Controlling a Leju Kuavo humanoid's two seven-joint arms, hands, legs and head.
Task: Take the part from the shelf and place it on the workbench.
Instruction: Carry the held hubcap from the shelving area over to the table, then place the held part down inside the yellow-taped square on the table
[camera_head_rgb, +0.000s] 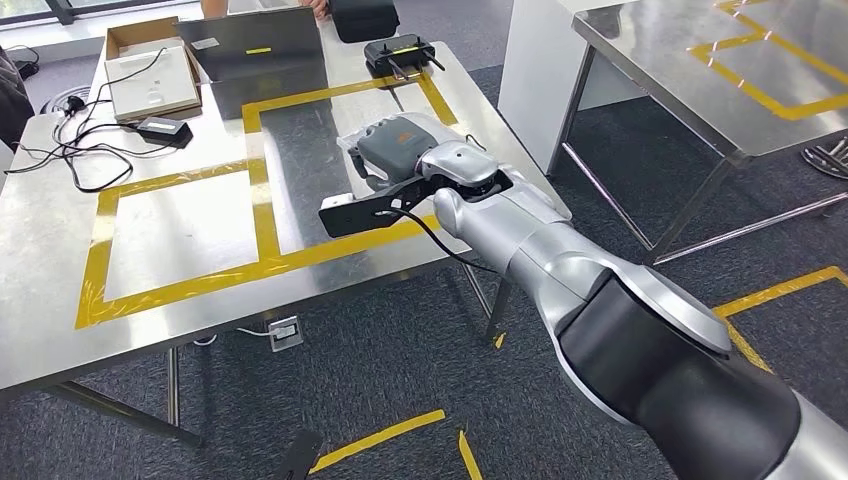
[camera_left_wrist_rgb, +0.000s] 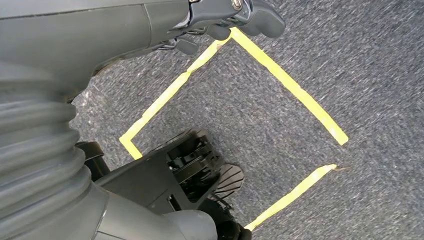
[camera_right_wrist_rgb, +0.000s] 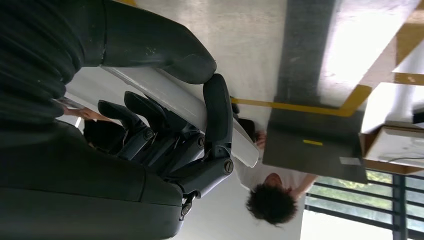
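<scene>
Head view, right hand (camera_head_rgb: 400, 150) gripping part (camera_right_wrist_rgb: 200, 107) (white)

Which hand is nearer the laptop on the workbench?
Right. The right hand, holding the white part, is over the workbench just short of the laptop. The left hand hangs low over the carpet with yellow tape lines.
</scene>
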